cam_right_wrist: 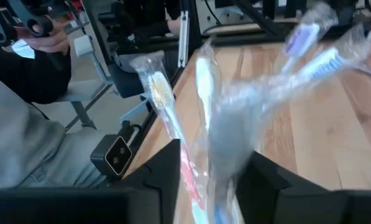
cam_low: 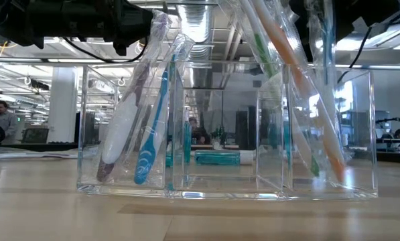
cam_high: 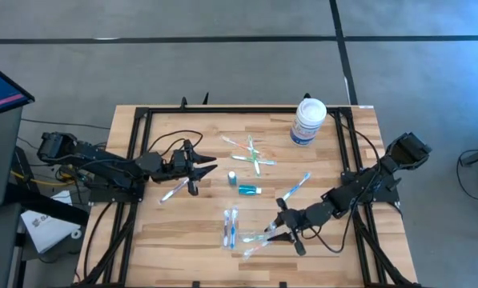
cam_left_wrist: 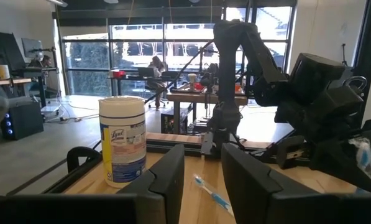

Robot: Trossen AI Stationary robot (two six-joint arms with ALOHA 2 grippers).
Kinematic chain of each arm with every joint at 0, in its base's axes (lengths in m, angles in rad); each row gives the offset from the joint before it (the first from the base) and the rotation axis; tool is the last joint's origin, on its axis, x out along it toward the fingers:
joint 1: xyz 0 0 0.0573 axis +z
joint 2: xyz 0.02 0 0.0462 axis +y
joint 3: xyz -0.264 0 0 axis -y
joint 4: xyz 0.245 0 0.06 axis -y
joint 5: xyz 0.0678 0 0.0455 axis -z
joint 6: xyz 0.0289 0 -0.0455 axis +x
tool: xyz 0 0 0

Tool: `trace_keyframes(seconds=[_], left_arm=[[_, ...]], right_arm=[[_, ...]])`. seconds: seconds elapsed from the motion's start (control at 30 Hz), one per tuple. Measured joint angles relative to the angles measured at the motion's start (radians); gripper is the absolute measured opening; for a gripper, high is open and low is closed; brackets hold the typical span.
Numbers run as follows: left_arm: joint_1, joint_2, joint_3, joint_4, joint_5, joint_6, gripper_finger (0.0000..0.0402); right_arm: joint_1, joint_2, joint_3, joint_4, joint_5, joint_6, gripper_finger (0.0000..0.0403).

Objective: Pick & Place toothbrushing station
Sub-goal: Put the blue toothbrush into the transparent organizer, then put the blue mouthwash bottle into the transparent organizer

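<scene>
The clear plastic tray [cam_low: 220,191] stands near the table's front edge [cam_high: 253,250]. Wrapped toothbrushes lean in its compartments: a white and a blue one [cam_low: 146,134] on the left, an orange one [cam_low: 307,100] on the right. My right gripper [cam_high: 280,234] hovers at the tray, fingers apart [cam_right_wrist: 213,186], with a blurred wrapped toothbrush [cam_right_wrist: 225,124] standing between them. A green toothbrush [cam_high: 251,153], a blue one [cam_high: 299,187], an orange-red and white one [cam_high: 230,227] and the teal tube [cam_high: 249,190] lie on the table. My left gripper [cam_high: 202,170] is open and empty at the left [cam_left_wrist: 204,186]. My right gripper has the wrapped toothbrush's lower part [cam_right_wrist: 222,168] between its spread fingers, but blur hides whether either finger touches it. The toothbrush stands roughly upright, head up, among other wrapped brushes.
The big white tub with a blue label [cam_high: 309,121] stands at the far edge. Another toothbrush [cam_high: 174,190] lies beside my left gripper. Black rails [cam_high: 134,200] run along the table's sides. A person in grey [cam_right_wrist: 23,130] sits beyond the table's front edge.
</scene>
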Motion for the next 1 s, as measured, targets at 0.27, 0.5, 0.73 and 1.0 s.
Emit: trace_keyframes(seconds=[0.27,0.5,0.73,1.0], left_arm=[[0.000,0.000,0.000,0.002,0.000,0.000,0.0103],[0.000,0.000,0.000,0.002,0.001,0.000,0.0103],[0.000,0.000,-0.001,0.003,0.001,0.000,0.0103],[0.000,0.000,-0.001,0.003,0.002,0.000,0.0103]], right_arm=[[0.000,-0.001,0.000,0.058,-0.030,-0.012,0.0194],[-0.003,-0.001,0.000,0.060,-0.037,-0.034,0.0209],[-0.002,-0.041,0.001,0.093,-0.051,-0.063,0.0201],[-0.008,-0.152,0.001,0.081,-0.050,-0.156,0.0189]])
